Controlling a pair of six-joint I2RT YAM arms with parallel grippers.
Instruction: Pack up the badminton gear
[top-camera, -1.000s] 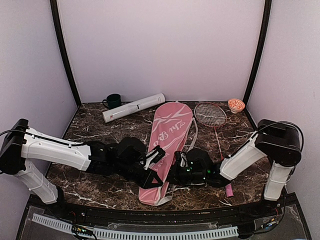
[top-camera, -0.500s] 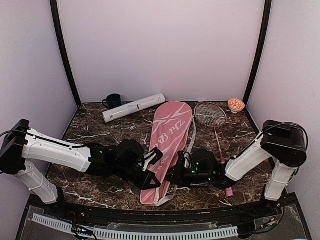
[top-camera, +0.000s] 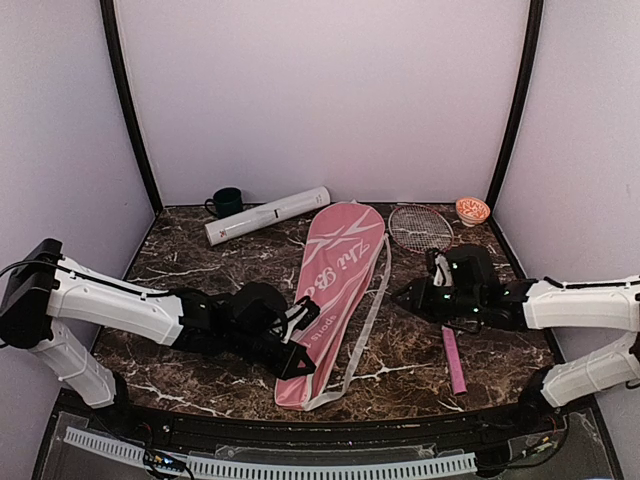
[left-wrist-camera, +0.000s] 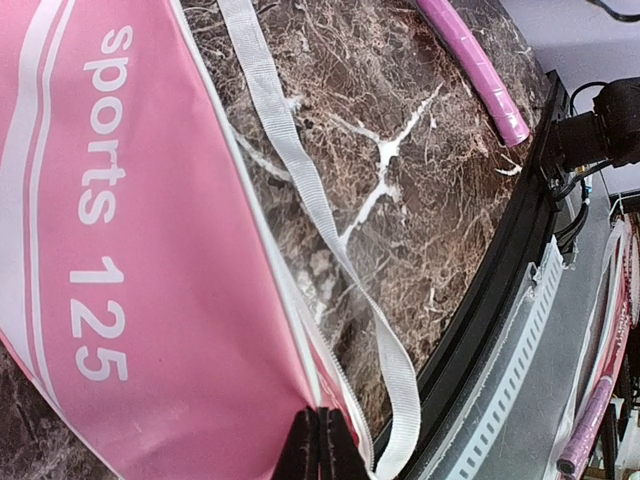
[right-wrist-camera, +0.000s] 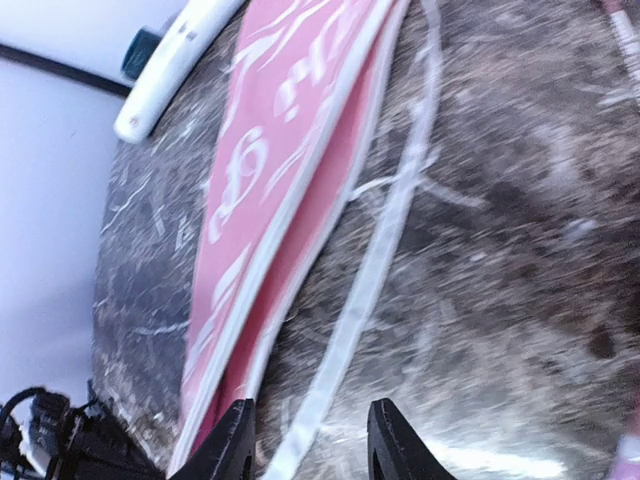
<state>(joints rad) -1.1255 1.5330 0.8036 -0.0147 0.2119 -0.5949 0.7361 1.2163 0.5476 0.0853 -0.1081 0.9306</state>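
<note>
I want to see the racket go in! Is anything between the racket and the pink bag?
Only the white strap lies on the table between the racket and the pink bag. The right gripper, open, hovers by the racket's shaft.

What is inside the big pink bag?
Nothing inside shows: the cloth of the pink bag hides whatever it holds. One racket lies outside, beside it. The left gripper pinches its near edge.

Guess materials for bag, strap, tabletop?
Bag: smooth pink synthetic fabric, likely nylon or polyester; matte, printed white lettering. Strap: white woven webbing, ribbed weave visible. Tabletop: dark brown marble or marble-look laminate, white veins; can't tell which.
</note>
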